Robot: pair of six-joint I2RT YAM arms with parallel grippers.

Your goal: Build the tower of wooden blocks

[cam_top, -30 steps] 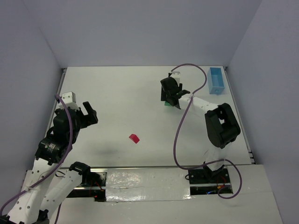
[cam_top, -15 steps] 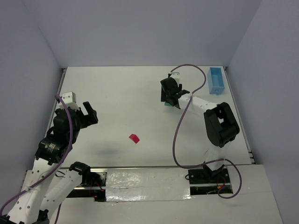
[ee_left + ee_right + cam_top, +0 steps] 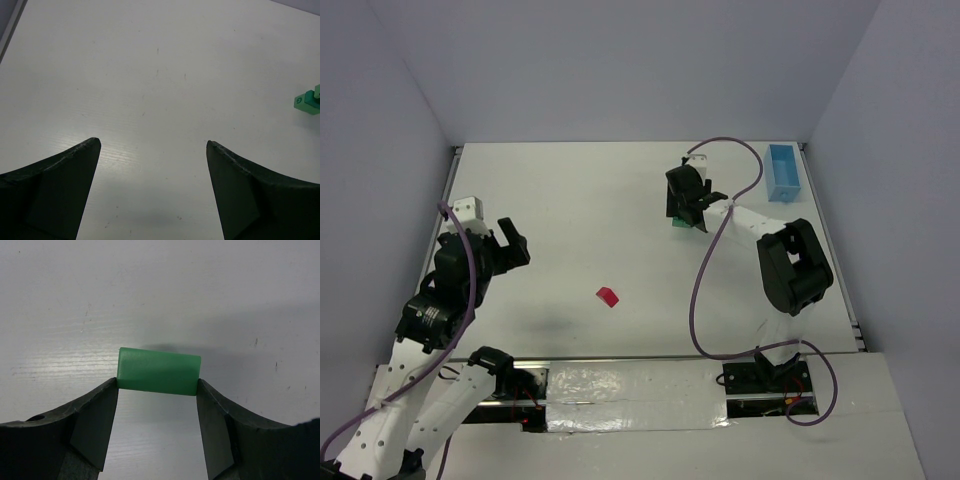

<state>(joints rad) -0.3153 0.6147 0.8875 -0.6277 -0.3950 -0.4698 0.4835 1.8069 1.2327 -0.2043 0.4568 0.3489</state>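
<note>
The right jaws clamp a green block (image 3: pixel 158 371) by its two ends, right at their tips, just right of the middle of the surface (image 3: pixel 570 190). The left jaws stand wide apart, holding nothing. The red wedge (image 3: pixel 608 297) lies well apart from both.

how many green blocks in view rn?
2, probably. One green rectangular wood block is clamped between the right gripper's fingers. The left wrist view shows two green pieces together at its right edge, so a second green block likely adjoins it, partly hidden.
</note>
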